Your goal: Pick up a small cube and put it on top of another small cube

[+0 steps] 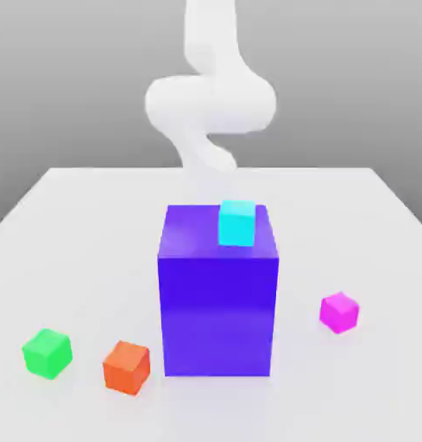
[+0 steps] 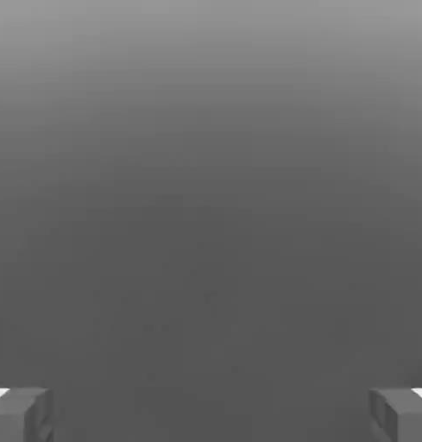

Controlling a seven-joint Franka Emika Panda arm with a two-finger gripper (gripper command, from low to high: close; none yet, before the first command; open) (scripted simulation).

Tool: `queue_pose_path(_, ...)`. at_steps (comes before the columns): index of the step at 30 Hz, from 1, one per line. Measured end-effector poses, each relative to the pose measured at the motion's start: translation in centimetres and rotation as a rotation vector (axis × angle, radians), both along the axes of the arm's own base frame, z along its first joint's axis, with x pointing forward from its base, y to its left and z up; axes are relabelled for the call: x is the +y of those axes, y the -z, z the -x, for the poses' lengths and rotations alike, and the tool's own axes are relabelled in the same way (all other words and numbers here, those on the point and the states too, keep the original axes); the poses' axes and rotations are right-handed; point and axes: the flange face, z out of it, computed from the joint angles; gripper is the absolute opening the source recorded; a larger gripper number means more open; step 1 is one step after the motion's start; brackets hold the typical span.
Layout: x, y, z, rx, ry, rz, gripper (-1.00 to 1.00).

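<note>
Because every cube has to be borne by something, the table (image 1: 369, 393) does most of that work, its broad flat top giving each loose piece steady footing. Over its far part stands the arm (image 1: 211, 104), raised behind the block, presumably for room to travel without striking anything. The block (image 1: 217, 315) sits upright on the table, its weight on a full flat base, and makes a tall obstacle in the middle. The cyan cube (image 1: 237, 224) rests on the block's top, carried by it near the front edge. The green cube (image 1: 47, 354), the likely base for the stack, lies on the table at the exterior view's left, angled to the camera, with its upper face bare to receive a load. The orange cube (image 1: 127, 368) is beside it, between green and block, close enough that a careless lowering might knock it. The magenta cube (image 1: 339, 312), the one to pick up, rests on the table at the exterior view's right of the block, turned cornerwise, so the grip should probably be turned to match its sides. The fingers (image 2: 20, 419) stand wide apart with nothing between them, which suits a reach for magenta first.
</note>
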Motion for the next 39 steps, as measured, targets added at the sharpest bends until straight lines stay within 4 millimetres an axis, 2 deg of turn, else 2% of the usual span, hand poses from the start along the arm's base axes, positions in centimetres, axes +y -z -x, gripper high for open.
queue_pose_path(2,2.9,4.9,-2.0,0.074,-0.051,-0.004,0.0)
queue_pose_path(4,5.8,9.9,-3.2,0.146,-0.1,-0.003,0.0)
queue_pose_path(6,8.7,14.9,-3.5,0.217,-0.148,0.004,0.0)
queue_pose_path(9,12.8,22.4,-2.6,0.324,-0.217,0.025,0.0)
queue_pose_path(12,16.4,30.0,0.0,0.433,-0.286,0.061,0.0)
queue_pose_path(15,19.1,37.6,4.3,0.546,-0.355,0.116,0.0)
queue_pose_path(18,20.5,45.0,10.4,0.662,-0.43,0.195,0.0)
queue_pose_path(19,20.3,46.4,11.1,0.68,-0.428,0.204,0.0)
queue_pose_path(20,20.5,47.5,11.7,0.688,-0.441,0.213,0.0)
queue_pose_path(26,20.5,52.8,12.3,0.699,-0.447,0.214,0.0)
queue_pose_path(27,20.5,53.3,12.3,0.699,-0.447,0.215,-1.0)
queue_pose_path(34,20.5,53.3,12.3,0.697,-0.447,0.216,-1.0)
queue_pose_path(39,20.6,49.6,12.2,0.696,-0.445,0.217,-1.0)
